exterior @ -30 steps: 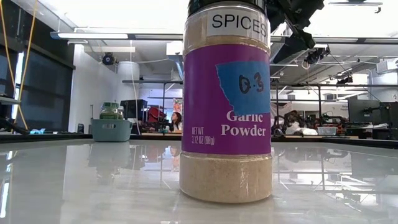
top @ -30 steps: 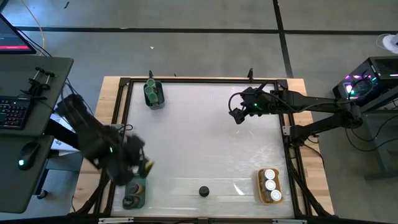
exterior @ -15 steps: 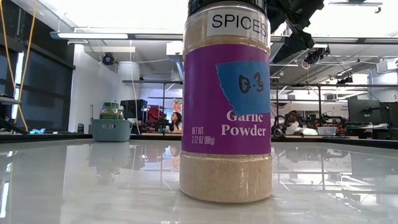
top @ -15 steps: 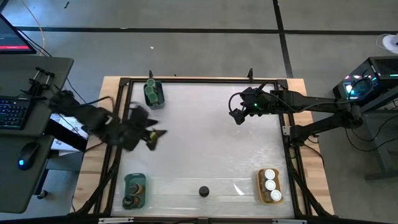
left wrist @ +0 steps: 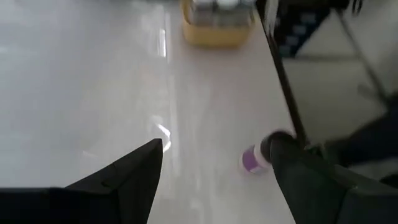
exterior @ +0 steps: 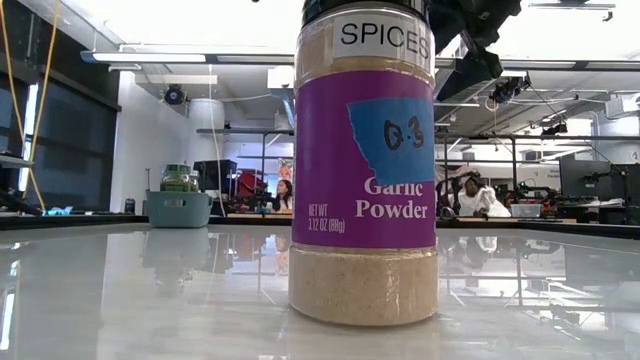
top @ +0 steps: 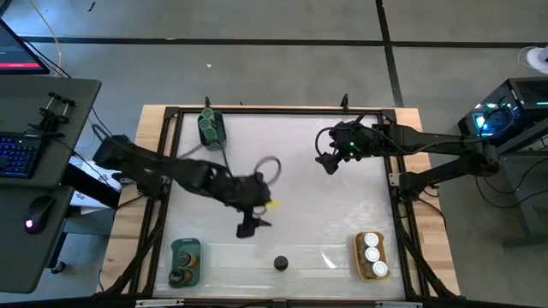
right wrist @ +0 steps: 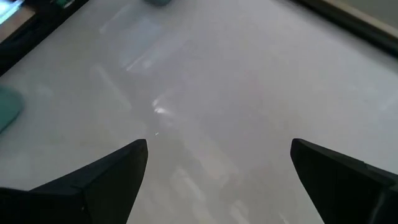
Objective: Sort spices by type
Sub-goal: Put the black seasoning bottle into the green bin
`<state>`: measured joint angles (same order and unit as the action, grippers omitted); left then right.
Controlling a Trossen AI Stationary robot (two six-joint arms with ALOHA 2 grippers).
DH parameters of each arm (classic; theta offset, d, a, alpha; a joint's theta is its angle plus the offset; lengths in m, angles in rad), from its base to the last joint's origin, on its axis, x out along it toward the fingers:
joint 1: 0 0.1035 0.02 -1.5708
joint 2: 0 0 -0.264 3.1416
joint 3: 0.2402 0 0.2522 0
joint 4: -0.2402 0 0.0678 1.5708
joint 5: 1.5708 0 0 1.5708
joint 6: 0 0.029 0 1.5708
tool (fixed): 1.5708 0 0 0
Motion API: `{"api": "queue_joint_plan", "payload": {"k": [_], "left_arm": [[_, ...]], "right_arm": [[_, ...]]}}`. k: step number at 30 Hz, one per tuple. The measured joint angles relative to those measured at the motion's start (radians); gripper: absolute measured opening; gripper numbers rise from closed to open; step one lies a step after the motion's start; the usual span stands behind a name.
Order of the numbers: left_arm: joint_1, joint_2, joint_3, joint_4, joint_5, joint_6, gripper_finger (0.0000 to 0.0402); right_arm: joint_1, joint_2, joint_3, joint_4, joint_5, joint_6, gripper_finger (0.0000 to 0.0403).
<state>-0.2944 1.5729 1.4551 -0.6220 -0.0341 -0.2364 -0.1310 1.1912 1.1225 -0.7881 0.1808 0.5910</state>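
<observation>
Lone black-lidded garlic powder jar (exterior: 365, 160) upright on table (top: 291, 162), long axis vertical.

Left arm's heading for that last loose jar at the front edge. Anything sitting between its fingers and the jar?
Nothing visible. The left gripper hangs open above bare table, and the black-lidded garlic powder jar stands alone between the teal tray and the orange tray. The right gripper waits far off.
</observation>
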Motion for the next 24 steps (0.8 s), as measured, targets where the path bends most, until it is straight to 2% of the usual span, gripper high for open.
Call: {"api": "queue_joint_plan", "payload": {"k": [3, 6, 9, 11, 14, 18, 24], "left_arm": [[-0.03, 0.073, 0.0, 0.033, 0.008, 0.08, 0.0284], [-0.057, 0.14, -0.001, 0.124, 0.073, 0.099, 0.0284], [-0.08, 0.176, -0.001, 0.206, 0.115, 0.081, 0.0284], [-0.096, 0.188, -0.001, 0.205, 0.115, 0.104, 0.0284], [-0.114, 0.189, -0.001, 0.166, 0.11, 0.209, 0.0284], [-0.136, 0.189, -0.001, 0.103, 0.084, 0.379, 0.0284], [-0.148, 0.262, -0.001, 0.191, 0.078, 0.581, 0.0284]], "right_arm": [[0.0, 0.0, 0.0, 0.0, -0.086, -0.041, 0.0392], [0.009, 0.0, 0.0, 0.0, -0.227, -0.057, 0.0392], [0.046, 0.0, 0.0, 0.001, -0.378, -0.009, 0.0392], [0.088, 0.0, 0.0, 0.005, -0.425, 0.053, 0.0392], [0.175, 0.0, 0.0, 0.017, -0.406, 0.161, 0.0392], [0.281, 0.0, 0.0, 0.046, -0.278, 0.272, 0.0392], [0.367, 0.0, 0.0, 0.08, -0.108, 0.363, 0.0392]]}}
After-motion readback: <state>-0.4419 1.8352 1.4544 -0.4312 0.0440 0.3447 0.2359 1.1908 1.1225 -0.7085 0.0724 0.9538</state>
